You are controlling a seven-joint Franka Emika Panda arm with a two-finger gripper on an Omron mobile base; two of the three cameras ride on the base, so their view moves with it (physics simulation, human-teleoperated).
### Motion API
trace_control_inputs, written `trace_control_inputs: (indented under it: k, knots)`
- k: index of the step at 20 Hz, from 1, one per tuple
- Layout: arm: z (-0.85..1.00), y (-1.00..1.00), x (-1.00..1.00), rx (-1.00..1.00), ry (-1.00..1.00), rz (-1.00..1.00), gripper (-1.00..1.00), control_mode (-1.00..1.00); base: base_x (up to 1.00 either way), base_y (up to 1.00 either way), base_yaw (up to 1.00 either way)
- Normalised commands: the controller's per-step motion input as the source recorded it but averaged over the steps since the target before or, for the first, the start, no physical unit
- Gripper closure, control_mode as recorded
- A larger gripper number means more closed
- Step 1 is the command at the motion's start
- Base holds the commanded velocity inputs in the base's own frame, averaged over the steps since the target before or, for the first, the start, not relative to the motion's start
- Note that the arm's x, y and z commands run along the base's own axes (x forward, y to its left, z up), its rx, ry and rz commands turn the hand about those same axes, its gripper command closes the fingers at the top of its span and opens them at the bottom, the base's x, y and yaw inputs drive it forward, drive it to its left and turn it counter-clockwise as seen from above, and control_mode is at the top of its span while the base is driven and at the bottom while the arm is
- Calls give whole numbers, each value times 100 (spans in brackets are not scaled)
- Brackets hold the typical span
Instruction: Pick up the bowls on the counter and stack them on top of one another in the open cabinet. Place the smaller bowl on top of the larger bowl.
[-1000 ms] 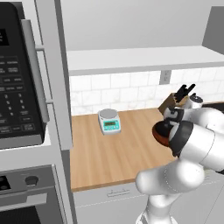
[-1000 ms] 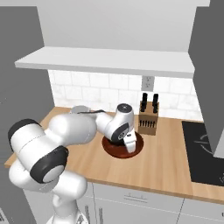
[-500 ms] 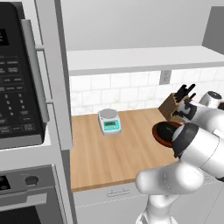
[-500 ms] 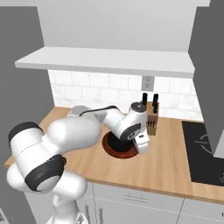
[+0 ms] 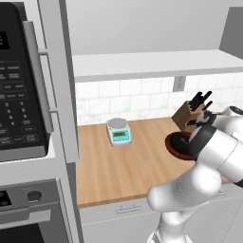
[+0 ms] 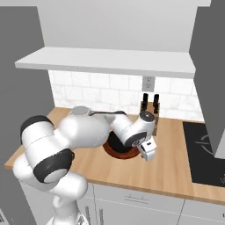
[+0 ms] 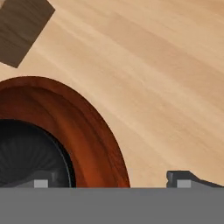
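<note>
The larger reddish-brown bowl [image 7: 87, 131] with the small black bowl inside sits on the wooden counter [image 7: 166, 78]. It also appears as the brown bowl [image 5: 176, 143] behind my arm and as the brown bowl [image 6: 117, 150] under my hand. My gripper [image 7: 111, 181] is open just above the bowl's right rim, one fingertip [image 7: 40, 182] over the small black bowl, the other [image 7: 183, 179] over bare wood. In the right base view the gripper [image 6: 147, 154] points down at the bowl's right edge. The small black bowl is in view. The open cabinet's white ledge [image 5: 152, 64] [image 6: 105, 63] runs above the counter.
A wooden knife block [image 5: 190, 116] [image 6: 149, 110] [image 7: 22, 26] stands just behind the bowl. A white-and-teal scale [image 5: 118, 132] sits at the back left of the counter. The black microwave [image 5: 19, 95] fills the left wall. A dark cooktop [image 6: 204, 154] lies to the right.
My hand has slid rightward across the brown bowl, from over its middle to its right rim. The bowl has stayed in place.
</note>
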Motion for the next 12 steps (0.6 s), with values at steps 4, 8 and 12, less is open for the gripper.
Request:
trace_control_inputs:
  k: [4, 8, 12]
  knots:
    - [-51, 9, 3, 0, 0, 10, -100, -100, 0, 0, 0]
    - [-43, 32, 14, 0, 0, 6, -100, -100, 0, 0, 0]
    - [-10, 11, 7, 0, 1, 1, 100, -100, 0, 0, 0]
